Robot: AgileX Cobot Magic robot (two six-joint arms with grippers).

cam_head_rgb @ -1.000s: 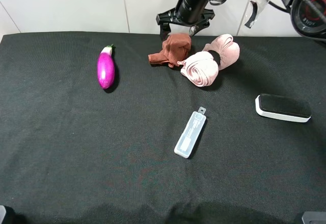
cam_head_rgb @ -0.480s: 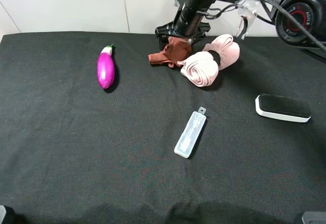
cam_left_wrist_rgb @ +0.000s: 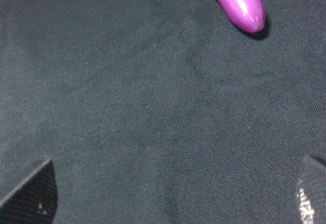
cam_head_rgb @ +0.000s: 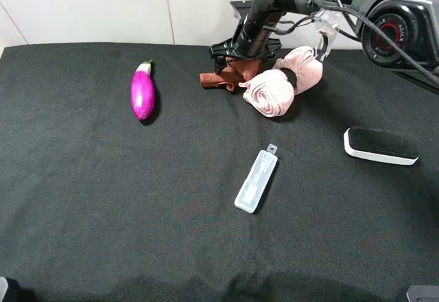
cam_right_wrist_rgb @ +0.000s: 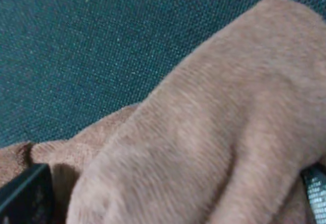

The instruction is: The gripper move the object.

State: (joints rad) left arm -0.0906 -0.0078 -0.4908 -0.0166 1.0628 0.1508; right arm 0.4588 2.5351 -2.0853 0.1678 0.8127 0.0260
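A crumpled brown cloth (cam_head_rgb: 221, 77) lies at the back of the black table. My right gripper (cam_head_rgb: 240, 52) is down on top of it, with its jaws spread on either side of the cloth's bunched top. In the right wrist view the brown cloth (cam_right_wrist_rgb: 204, 122) fills the gap between the two fingertips (cam_right_wrist_rgb: 23, 193), which sit wide apart, so the gripper (cam_right_wrist_rgb: 168, 193) is open. My left gripper (cam_left_wrist_rgb: 173, 196) is open and empty, low over bare black cloth at the table's front left.
A purple eggplant (cam_head_rgb: 143, 90) lies at the back left and also shows in the left wrist view (cam_left_wrist_rgb: 237, 0). A pink rolled cloth (cam_head_rgb: 281, 82) touches the brown one on its right. A clear plastic case (cam_head_rgb: 256, 178) lies mid-table. A black and white block (cam_head_rgb: 381, 145) lies at the right.
My right gripper has come down onto the brown cloth and pressed its top lower. The other objects and the left arm have not moved.
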